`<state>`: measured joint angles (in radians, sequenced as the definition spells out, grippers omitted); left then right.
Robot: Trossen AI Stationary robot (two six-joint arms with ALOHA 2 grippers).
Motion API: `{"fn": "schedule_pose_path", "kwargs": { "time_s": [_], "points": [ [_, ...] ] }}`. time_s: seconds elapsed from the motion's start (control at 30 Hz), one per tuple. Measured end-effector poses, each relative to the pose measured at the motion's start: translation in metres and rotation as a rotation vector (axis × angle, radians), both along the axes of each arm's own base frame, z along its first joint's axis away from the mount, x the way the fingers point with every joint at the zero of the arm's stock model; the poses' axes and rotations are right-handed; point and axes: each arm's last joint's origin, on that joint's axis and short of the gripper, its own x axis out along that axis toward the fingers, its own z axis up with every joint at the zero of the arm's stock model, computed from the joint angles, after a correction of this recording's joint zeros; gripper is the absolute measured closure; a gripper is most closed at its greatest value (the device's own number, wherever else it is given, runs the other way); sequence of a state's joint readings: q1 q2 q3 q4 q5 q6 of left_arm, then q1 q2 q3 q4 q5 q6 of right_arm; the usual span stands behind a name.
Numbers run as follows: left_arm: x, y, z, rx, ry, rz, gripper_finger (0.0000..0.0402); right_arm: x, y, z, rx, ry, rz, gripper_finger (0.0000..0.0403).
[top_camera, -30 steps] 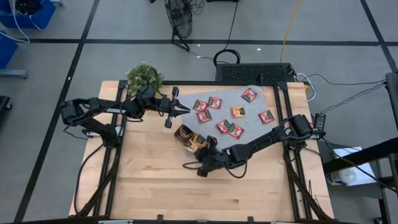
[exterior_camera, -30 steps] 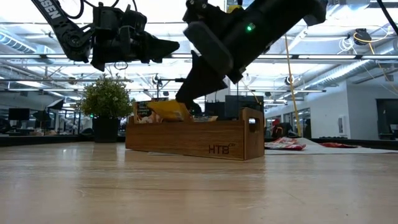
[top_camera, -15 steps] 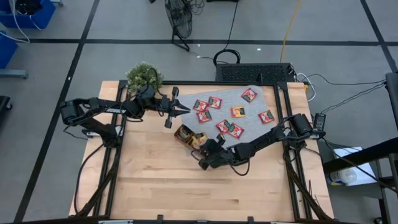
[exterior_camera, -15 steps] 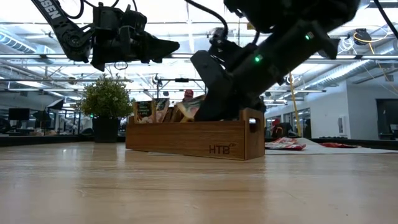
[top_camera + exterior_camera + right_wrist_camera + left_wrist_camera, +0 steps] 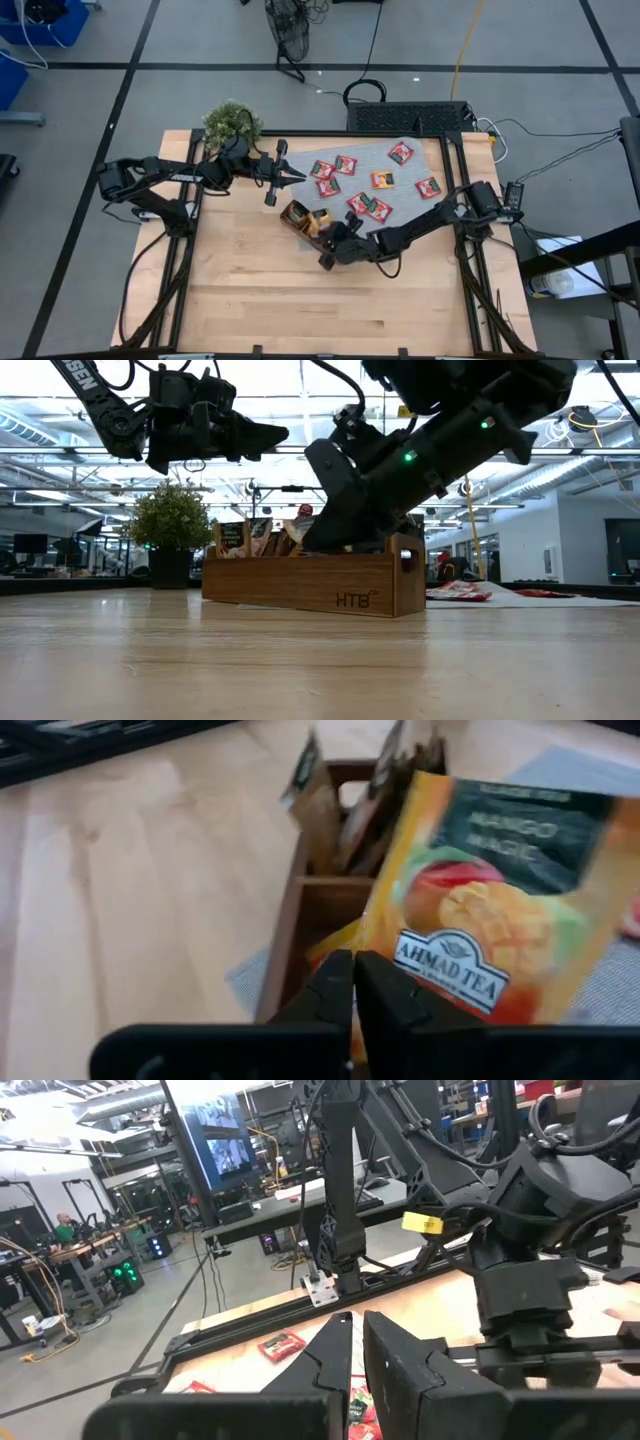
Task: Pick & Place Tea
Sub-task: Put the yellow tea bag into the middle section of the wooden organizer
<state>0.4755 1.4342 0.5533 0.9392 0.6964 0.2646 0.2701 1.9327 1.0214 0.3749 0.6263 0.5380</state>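
High view: pale wooden table (image 5: 250,290), grey mat (image 5: 420,165) with flat square foil sachets (image 5: 378,208) scattered on it. Right tool (image 5: 322,232) at the brown wooden tray (image 5: 296,216), shifted slightly and turned.

Low view: left tool (image 5: 272,432) hangs well above the table, fingers nearly together, nothing gripped. Sachets now upright in the tray.

Left wrist view: fingers (image 5: 330,1355) almost touching.

Right wrist view: closed tool clenching an orange sachet (image 5: 470,920) at the tray's edge.

Orange sachet (image 5: 480,910) cut off by frame edge (lower corner hidden behind end effector (image 5: 352,982)).
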Motion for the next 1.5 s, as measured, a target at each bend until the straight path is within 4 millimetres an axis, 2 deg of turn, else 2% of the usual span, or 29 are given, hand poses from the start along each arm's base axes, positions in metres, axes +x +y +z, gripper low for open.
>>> {"fn": "schedule_pose_path", "kwargs": {
  "time_s": [0.17,0.4,0.6,0.77,0.9,1.0,1.13,1.2,1.3,1.5],
  "points": [
    [0.000,0.000,0.000,0.000,0.000,0.000,0.0366,0.001,-0.007,-0.001,-0.003,0.006,-0.019,0.0371],
    [0.000,0.000,0.000,0.000,0.000,0.000,0.0366,0.003,-0.008,0.001,-0.030,-0.001,-0.004,0.0322],
    [0.000,0.000,0.000,0.000,0.000,0.000,0.0366,0.010,-0.002,0.014,-0.125,-0.086,0.138,0.0286],
    [0.000,0.000,0.000,0.000,0.000,0.000,0.0366,0.011,0.003,0.018,-0.172,-0.109,0.187,0.0276],
    [0.000,0.000,0.000,0.000,0.000,0.000,0.0366,0.009,-0.002,0.018,-0.201,-0.062,0.147,0.0275],
    [0.000,0.000,0.000,0.000,0.000,-0.001,0.0366,0.004,-0.006,0.028,-0.205,-0.035,0.122,0.0275],
    [0.000,0.000,0.000,0.000,0.000,0.000,0.0366,-0.008,-0.012,0.054,-0.205,-0.008,0.088,0.0275],
    [0.000,0.000,0.000,0.000,0.000,0.000,0.0366,-0.015,-0.016,0.067,-0.189,-0.002,0.070,0.0275],
    [0.000,0.000,0.000,0.000,0.000,0.000,0.0366,-0.022,-0.026,0.077,-0.115,0.005,0.039,0.0275],
    [0.000,0.000,0.000,-0.001,0.001,0.000,0.0366,-0.018,-0.043,0.058,0.097,0.091,0.114,0.0275]
  ]
}}
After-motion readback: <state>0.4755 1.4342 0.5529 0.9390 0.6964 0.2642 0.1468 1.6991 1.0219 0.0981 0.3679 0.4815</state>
